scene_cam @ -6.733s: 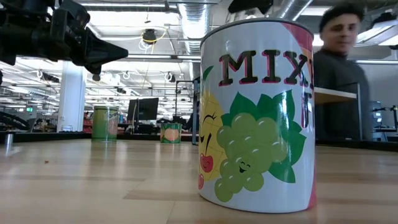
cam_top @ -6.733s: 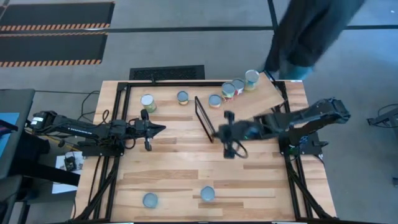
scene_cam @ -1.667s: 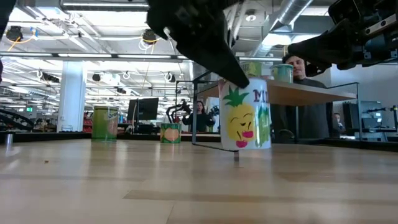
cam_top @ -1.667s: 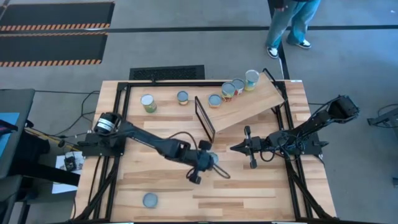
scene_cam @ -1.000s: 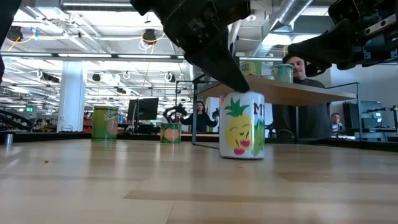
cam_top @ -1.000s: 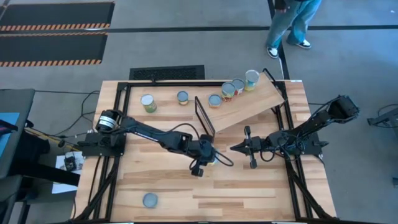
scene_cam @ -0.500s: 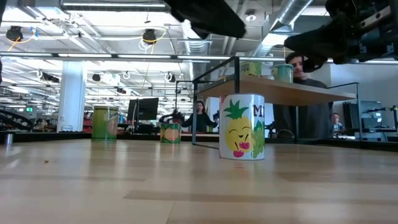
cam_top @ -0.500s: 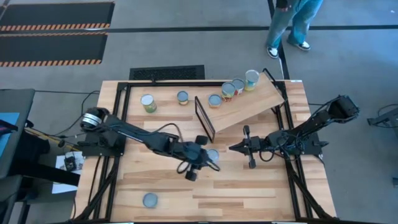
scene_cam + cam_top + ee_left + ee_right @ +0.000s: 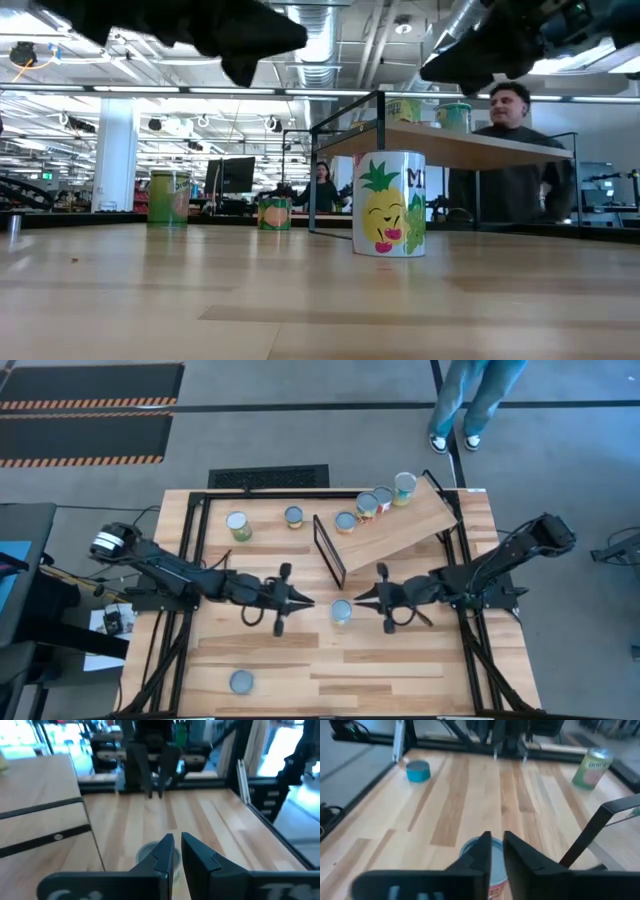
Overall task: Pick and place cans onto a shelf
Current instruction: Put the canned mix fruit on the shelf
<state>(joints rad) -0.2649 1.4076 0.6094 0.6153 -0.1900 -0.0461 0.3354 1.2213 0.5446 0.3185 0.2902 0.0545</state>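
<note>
A can with a pineapple label (image 9: pixel 341 611) stands upright on its base on the table, between my two grippers; it also shows in the low view (image 9: pixel 389 204). My left gripper (image 9: pixel 307 601) is shut and empty just left of it, raised. My right gripper (image 9: pixel 358 598) is slightly open and empty just right of it, and looks down on the can's silvery top (image 9: pixel 476 848). The shelf (image 9: pixel 400 525) is a light wood board on a thin black frame (image 9: pixel 328 550). Several cans (image 9: pixel 375 502) stand along its far edge.
A green can (image 9: pixel 238 525) and a small can (image 9: pixel 293 516) stand at the far left of the table. A teal can (image 9: pixel 241 681) stands near the front edge. A person (image 9: pixel 470 400) stands beyond the table's far right corner.
My left gripper has let go of the pineapple can and drawn back up and toward the table's left edge. The can stays upright on the table where it was set. My right gripper has moved a little toward the can.
</note>
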